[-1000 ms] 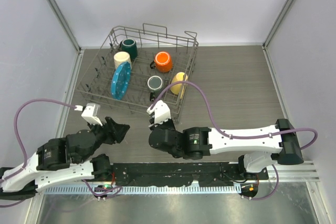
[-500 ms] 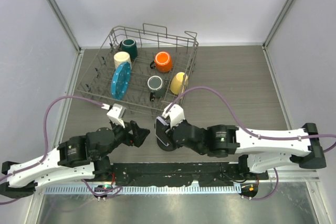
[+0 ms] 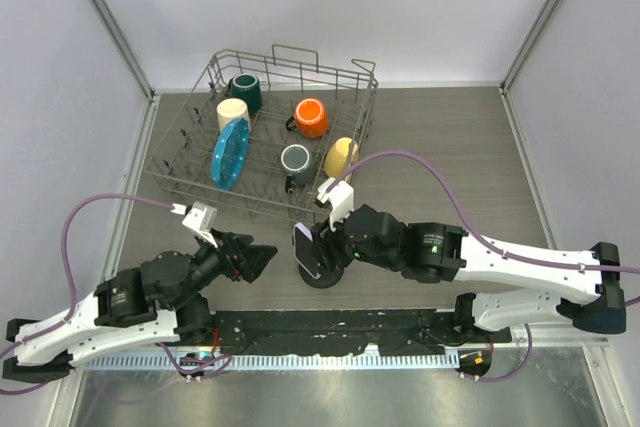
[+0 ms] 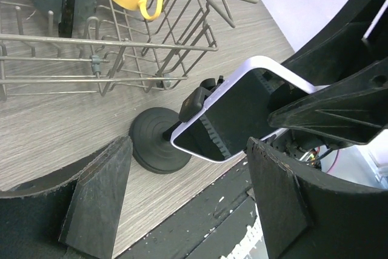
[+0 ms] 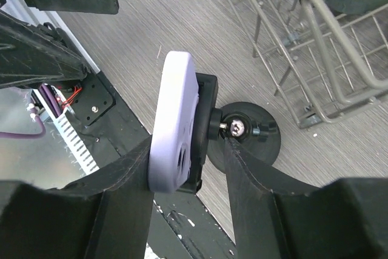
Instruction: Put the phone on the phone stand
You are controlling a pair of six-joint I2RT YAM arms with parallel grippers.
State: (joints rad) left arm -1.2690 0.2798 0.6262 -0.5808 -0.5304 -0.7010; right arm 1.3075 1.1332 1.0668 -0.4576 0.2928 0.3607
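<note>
The phone [image 3: 311, 250] leans tilted against the upright plate of the black phone stand [image 3: 323, 274] near the table's front edge. In the right wrist view the phone's lilac rim [image 5: 174, 119] lies flat on the stand's plate [image 5: 206, 122], above the round base [image 5: 257, 136]. My right gripper [image 5: 185, 168] straddles phone and plate with its jaws apart; the left finger is at the screen side, and a gap shows at the right finger. My left gripper [image 4: 188, 210] is open and empty, just left of the stand [image 4: 154, 147], facing the phone's black screen [image 4: 233, 116].
A wire dish rack [image 3: 300, 67] stands behind the stand. It holds a teal mug [image 3: 244, 93], a cream mug [image 3: 232, 112], an orange mug [image 3: 311, 117], a grey mug [image 3: 295, 159], a yellow mug [image 3: 341, 157] and a blue plate [image 3: 230, 152]. The rack's front corner is close to the stand.
My right gripper has shifted slightly right, staying at the phone on the stand. My left gripper came in toward the stand, then drew back a little to the left.
</note>
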